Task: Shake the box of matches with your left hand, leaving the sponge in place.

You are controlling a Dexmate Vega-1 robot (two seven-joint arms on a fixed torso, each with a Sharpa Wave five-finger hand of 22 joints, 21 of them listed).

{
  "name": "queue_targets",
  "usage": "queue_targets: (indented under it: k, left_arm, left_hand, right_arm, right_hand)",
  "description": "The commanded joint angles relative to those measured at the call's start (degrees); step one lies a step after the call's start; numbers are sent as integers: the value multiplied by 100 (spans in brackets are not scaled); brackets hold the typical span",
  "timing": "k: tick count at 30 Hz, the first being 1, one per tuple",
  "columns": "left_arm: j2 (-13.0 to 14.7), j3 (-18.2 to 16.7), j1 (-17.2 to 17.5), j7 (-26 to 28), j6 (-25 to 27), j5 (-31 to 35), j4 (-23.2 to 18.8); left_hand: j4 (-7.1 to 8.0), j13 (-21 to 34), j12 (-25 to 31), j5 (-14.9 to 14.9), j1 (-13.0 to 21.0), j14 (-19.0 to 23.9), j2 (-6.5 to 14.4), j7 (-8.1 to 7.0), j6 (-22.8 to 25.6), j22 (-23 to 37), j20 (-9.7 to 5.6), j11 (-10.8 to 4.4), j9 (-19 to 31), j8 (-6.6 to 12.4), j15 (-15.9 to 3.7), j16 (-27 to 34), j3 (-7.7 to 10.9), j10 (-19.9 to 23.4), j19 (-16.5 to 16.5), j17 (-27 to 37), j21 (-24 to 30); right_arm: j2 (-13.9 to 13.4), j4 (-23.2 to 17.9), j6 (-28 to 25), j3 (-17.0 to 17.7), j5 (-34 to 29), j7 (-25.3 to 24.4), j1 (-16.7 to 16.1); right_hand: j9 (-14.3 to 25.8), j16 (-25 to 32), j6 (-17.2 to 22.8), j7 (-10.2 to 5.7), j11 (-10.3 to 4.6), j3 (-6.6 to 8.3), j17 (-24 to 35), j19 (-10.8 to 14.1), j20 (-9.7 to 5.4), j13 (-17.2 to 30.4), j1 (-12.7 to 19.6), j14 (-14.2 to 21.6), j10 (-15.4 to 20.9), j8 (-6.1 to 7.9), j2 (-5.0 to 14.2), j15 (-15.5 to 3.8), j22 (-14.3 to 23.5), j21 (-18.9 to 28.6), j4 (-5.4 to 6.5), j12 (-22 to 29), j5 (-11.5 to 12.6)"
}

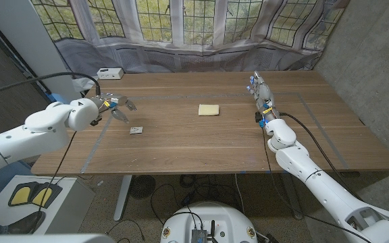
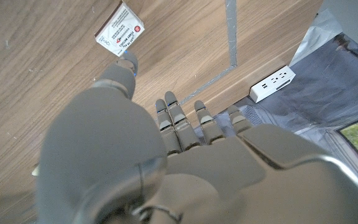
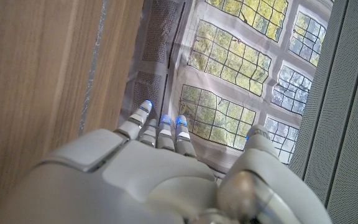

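Setting: a wooden table [image 1: 201, 145] marked with grey tape lines, standing before a printed backdrop of leaded windows [image 1: 181, 20] with a grey cloth hung below it. Far left rear corner: a white power strip [image 1: 109, 73], sitting on the table's back edge, well clear of the work. Left side: the left hand [image 1: 113, 108], raised over the tabletop on its white arm, fingers spread apart and holding nothing; the left wrist view confirms the fingers extended and parted, with one fingertip [image 2: 128, 61] reaching toward the matchbox. Just right of that hand, and slightly nearer the table's front edge: the box of matches [image 1: 136, 130], a small flat pale box with a printed label, lying flat on the wood, untouched. Its long axis appears to run roughly parallel to the table's front and back edges, though it is too small in the head view to be sure. The box lies near the left hand and well apart from the right, so the left hand is plainly the nearer; the reach would likely be short, forward and down past the fingertips. Centre, further back: the sponge [image 1: 209, 110], a pale yellow rectangle lying flat, well apart from the box and from both hands. Right side: the right hand [image 1: 261, 94], raised near the table's right tape line, fingers extended together and empty, taking no evident part.
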Motion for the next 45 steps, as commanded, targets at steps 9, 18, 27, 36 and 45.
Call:
queue_targets:
  k: [9, 18, 27, 36, 45]
  left_arm:
    - [-44, 309, -123, -453, -106, 409, 27]
    - [-100, 318, -56, -426, -128, 410, 88]
    - [-324, 411, -98, -356, -129, 453, 240]
    - [-527, 529, -219, -298, -215, 528, 394]
    - [-683, 575, -164, -6, -99, 623, 451]
  left_hand:
    - [48, 59, -63, 49, -93, -189, -36, -36, -409, 5, 30, 28, 15, -19, -124, -14, -178, -410, -170, 12, -56]
    - [60, 44, -103, 72, -120, -221, -36, -57, -500, 7, 25, 52, 15, -8, -105, -10, -232, -679, -204, 12, -49]
    - [53, 30, -59, 92, -98, -33, 1, 108, -638, 9, 34, 156, 17, 10, -114, 38, -272, -826, -414, 19, -102]
    - [59, 25, -39, 99, -90, -238, 53, 221, -729, 19, 36, 219, 16, 17, 3, -21, -287, -894, -535, 23, -82]
    - [33, 15, 62, 104, -23, -59, 107, 293, -561, 32, 28, 278, 14, 93, -56, 48, -281, -706, -434, 19, -8]
  right_arm:
    - [-67, -184, -112, -8, -21, -51, -105]
    - [-79, -232, -176, -30, -20, -59, -134]
    - [-145, -397, -248, -8, -112, -213, -225]
    - [-201, -527, -312, 16, -180, -306, -268]
    - [-190, -522, -334, 20, -167, -317, -272]
  right_hand:
    - [16, 28, 43, -10, -13, 8, 22, 16, 49, 15, 28, 11, 41, -2, 7, 43, 20, 6, -13, -15, -11]
    - [16, 27, 45, -12, -13, 6, 24, 18, 48, 16, 27, 9, 46, -4, 6, 50, 20, 8, -15, -15, -12]
    - [16, 28, 46, -13, -7, 3, 26, 16, 50, 17, 21, 8, 49, -5, 7, 55, 20, 8, -13, -16, -12]
    - [17, 33, 50, -17, -10, 1, 27, 22, 52, 18, 20, 21, 59, -5, 5, 58, 21, 10, -15, -14, -13]
    - [17, 35, 59, -20, -26, 0, 28, 22, 60, 20, 20, 27, 84, -3, 4, 65, 21, 10, -18, -5, -13]
